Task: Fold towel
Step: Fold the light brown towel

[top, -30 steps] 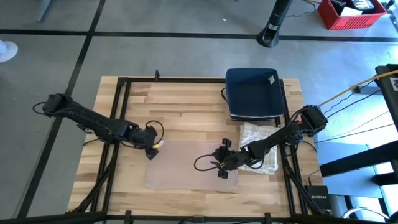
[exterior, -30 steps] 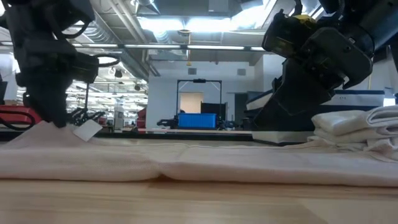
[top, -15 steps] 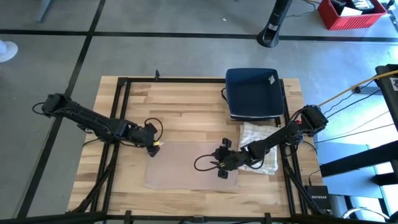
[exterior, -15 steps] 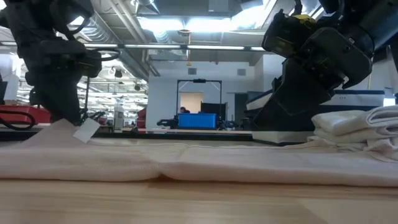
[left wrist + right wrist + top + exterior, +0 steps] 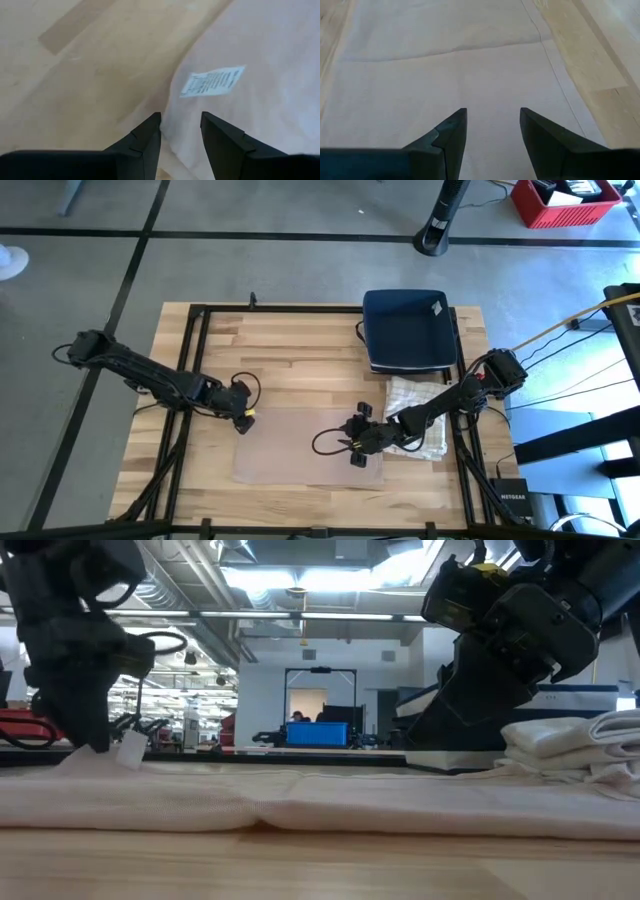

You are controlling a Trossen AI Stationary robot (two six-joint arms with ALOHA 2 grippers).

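A pale beige towel [image 5: 300, 450] lies spread flat on the wooden table. My left gripper [image 5: 243, 423] is open at the towel's far left corner, where a white label [image 5: 212, 82] is sewn on. In the left wrist view, one of its fingers is on the bare-wood side of the towel's edge and the other is over the cloth. My right gripper [image 5: 352, 448] is open just above the towel's right part, with flat cloth [image 5: 445, 75] showing between its fingers. My left gripper comes down steeply on the towel's far left corner [image 5: 172, 117], its open fingers astride the edge. In the low view the corner [image 5: 75, 753] humps up slightly at the fingertips, and the rest of the towel lies flat. The gripper hides whether cloth is caught between the fingers.
A stack of folded white towels [image 5: 420, 415] lies at the table's right, under my right arm. A dark blue tray [image 5: 405, 330] stands at the far right. Bare wood lies on the far side of the towel and to its left.
My left gripper has rocked a little at the towel's far left corner. The corner and its label rose slightly and have sunk back. The rest of the towel has lain still.
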